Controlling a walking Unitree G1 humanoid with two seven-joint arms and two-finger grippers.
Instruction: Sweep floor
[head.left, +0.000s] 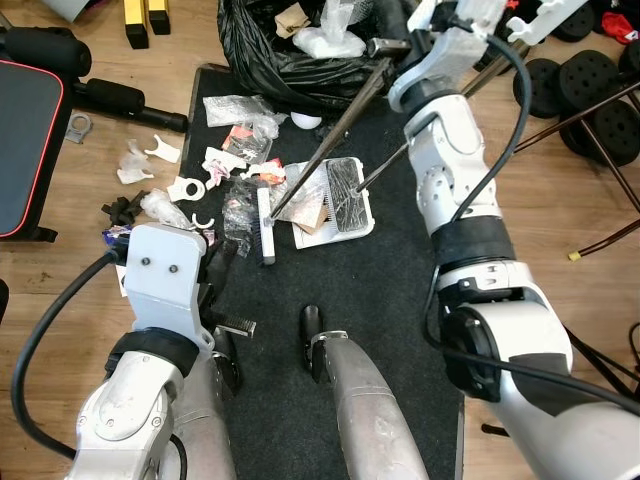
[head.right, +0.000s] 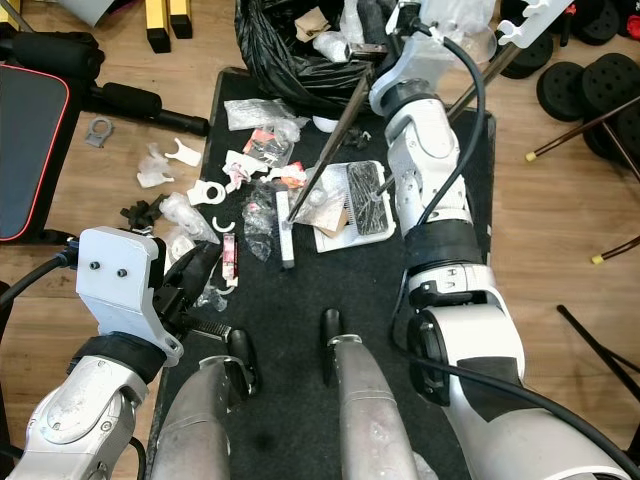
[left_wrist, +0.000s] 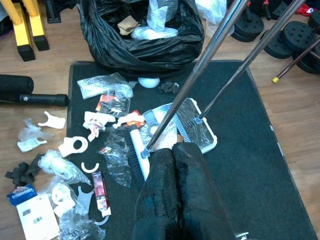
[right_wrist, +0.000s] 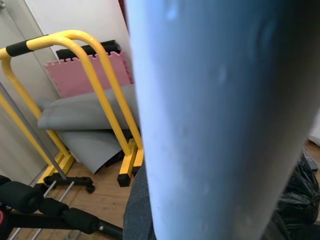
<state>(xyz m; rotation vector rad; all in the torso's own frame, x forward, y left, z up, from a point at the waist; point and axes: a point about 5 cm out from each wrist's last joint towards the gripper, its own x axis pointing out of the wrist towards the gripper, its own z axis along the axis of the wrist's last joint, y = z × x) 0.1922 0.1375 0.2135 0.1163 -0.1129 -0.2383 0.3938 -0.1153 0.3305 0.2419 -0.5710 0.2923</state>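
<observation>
the right gripper (head.left: 400, 45) appears clamped on the long metal broom handle (head.left: 335, 135), whose white brush head (head.left: 265, 225) rests below it beside the white plastic dustpan (head.left: 335, 205) on the black mat (head.left: 400, 290). the left gripper (left_wrist: 182, 195), fingers pressed together and empty, hovers short of the brush. sweeping is under way; the next stroke should drive the scattered wrappers (head.left: 235, 155) toward the dustpan.

Wooden floor (head.left: 560, 200), dark mat (head.left: 400, 290), black weight plates (head.left: 590, 75), yellow frame (right_wrist: 95, 75) by a pale wall (right_wrist: 75, 20).

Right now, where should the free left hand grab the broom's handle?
Mid-shaft of the broom handle, coming from the robot's left side: it slants up from the brush head toward the bag, bare and thin there, apart from the dustpan rod.
</observation>
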